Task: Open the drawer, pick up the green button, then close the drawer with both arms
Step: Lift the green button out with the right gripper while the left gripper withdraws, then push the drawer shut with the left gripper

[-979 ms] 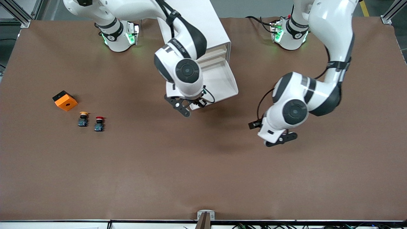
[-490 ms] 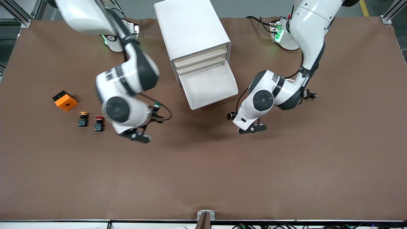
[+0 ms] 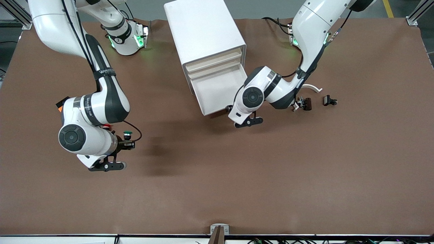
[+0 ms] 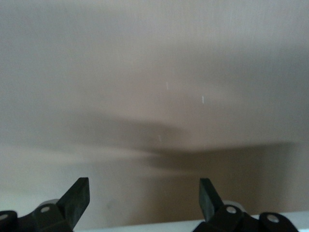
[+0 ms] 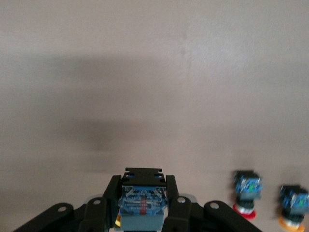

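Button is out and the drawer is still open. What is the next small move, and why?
Probably nudge the left end effector, fingers open, against the front of the open drawer to push it in. The right end effector already holds the green button near the red button.

Light: bright, even, from overhead.
Shadows: soft dark patches on the table (image 3: 217, 189) beneath both arms.
Glare: sheen on the white arm shells.
Blur: both wrist views soft, smeared.
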### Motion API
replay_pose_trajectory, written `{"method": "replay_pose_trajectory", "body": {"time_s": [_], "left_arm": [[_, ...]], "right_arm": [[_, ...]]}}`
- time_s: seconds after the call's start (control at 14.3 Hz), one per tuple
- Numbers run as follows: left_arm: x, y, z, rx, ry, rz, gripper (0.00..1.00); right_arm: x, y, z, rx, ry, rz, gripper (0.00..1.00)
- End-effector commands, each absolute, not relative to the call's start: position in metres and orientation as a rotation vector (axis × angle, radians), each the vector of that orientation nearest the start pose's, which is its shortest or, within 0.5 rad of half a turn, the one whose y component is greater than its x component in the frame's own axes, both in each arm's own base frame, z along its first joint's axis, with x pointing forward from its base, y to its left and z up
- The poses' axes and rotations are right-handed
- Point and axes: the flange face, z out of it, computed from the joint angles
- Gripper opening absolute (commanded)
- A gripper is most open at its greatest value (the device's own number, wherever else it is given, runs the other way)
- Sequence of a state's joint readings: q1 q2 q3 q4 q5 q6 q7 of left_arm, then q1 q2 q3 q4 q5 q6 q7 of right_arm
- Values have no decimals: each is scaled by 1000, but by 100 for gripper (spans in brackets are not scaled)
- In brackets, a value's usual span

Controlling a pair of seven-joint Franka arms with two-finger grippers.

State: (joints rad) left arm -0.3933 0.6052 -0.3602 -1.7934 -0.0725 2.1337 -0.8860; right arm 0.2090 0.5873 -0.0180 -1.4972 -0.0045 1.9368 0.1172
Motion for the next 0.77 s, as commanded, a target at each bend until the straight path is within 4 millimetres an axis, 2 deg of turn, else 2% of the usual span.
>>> {"method": "replay_pose_trajectory", "body": {"time_s": [0.0, 0.14, 0.21, 0.35, 0.49, 0.7], "left_arm": [[439, -435, 218, -3077, -369, 676, 100], [421, -452, 221, -3077, -409, 752, 100], [417, -457, 222, -3061, -516, 824, 100], [401, -471, 225, -3033, -611, 915, 100], [376, -490, 223, -2974, -678, 938, 100], [356, -506, 224, -2926, -742, 957, 100]], "right_arm": [[668, 119, 296, -3176, -191, 207, 14], [658, 117, 280, -3173, -228, 220, 14], [652, 115, 272, -3172, -232, 230, 14], [642, 100, 263, -3171, -205, 195, 15], [634, 85, 248, -3169, -175, 139, 15], [616, 64, 229, -3167, -113, 108, 15]]}}
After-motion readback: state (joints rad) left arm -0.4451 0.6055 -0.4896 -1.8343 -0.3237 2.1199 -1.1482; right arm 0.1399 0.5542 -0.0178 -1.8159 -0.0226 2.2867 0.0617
